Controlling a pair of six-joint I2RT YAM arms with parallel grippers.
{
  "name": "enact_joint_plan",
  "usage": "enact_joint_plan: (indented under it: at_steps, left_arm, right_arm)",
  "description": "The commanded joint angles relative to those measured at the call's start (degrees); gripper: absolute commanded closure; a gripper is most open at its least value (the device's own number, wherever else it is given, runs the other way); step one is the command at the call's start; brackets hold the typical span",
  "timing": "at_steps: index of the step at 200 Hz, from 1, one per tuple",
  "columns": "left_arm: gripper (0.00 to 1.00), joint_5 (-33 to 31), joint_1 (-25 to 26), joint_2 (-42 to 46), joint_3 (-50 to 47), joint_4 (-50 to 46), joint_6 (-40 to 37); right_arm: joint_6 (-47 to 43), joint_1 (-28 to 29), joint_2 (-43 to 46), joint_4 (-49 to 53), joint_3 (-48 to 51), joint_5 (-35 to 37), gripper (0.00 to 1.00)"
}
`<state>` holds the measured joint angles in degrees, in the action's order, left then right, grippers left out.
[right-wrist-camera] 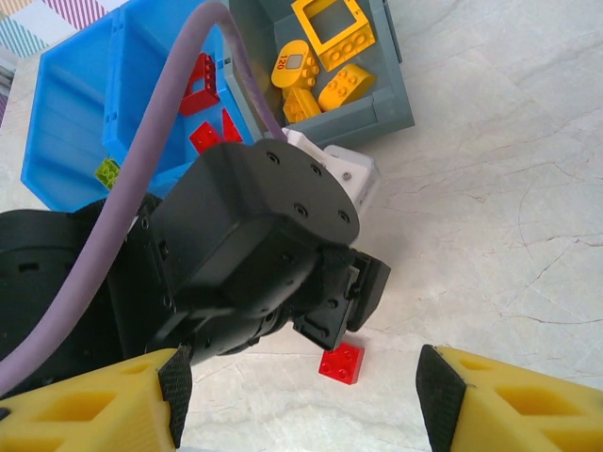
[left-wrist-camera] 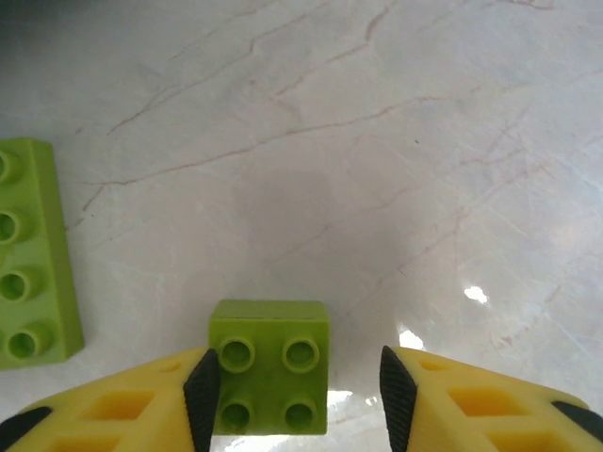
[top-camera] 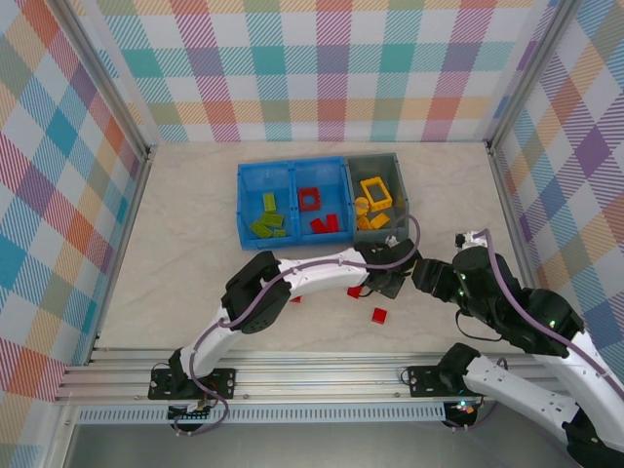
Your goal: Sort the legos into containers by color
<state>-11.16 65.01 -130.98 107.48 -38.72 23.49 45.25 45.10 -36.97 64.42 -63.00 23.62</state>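
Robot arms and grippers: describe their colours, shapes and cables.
Both arms have black joint housings. The left arm wears white link shells; the right arm shows white on its lower links. A lilac cable runs along each. The left gripper and right gripper have yellow fingers with hollowed recesses and black pads.

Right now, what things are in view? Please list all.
blue bin: one, blue, far middle of table
grey bin: one, grey, right of blue bin
green bricks: several, green, blue bin's left compartment
red bricks: several, red, blue bin's right compartment
yellow pieces: several, yellow, grey bin
loose red bricks: at least two, red, near middle of table
loose green bricks: two, green, table by left gripper
left gripper: one, yellow fingers, open around smaller green brick
right gripper: one, yellow fingers, open above table
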Motion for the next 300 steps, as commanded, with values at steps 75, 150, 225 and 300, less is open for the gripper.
enact_joint_plan:
  at_steps: [75, 150, 225, 300]
  left_arm:
    - [0.39, -1.89, 0.55, -0.27, 2.08, -3.75, 2.95]
    - [0.60, -2.28, -0.12, -5.57, 4.55, -3.82, 2.34]
    - [0.73, -9.55, -2.28, 18.59, -10.24, -3.23, 6.30]
    - [0.74, -5.07, -30.34, 37.58, -22.03, -6.39, 1.87]
  right_arm:
    - [-0.24, 0.25, 1.06, 0.87, -2.56, 2.26, 0.33]
    - [-0.07, 0.25, 1.40, 0.79, -2.13, 1.81, 0.33]
    - [-3.74, 0.25, -0.43, -3.67, -0.25, -2.39, 0.33]
    - [-14.51, 14.48, -22.95, -26.17, 0.31, -10.79, 0.35]
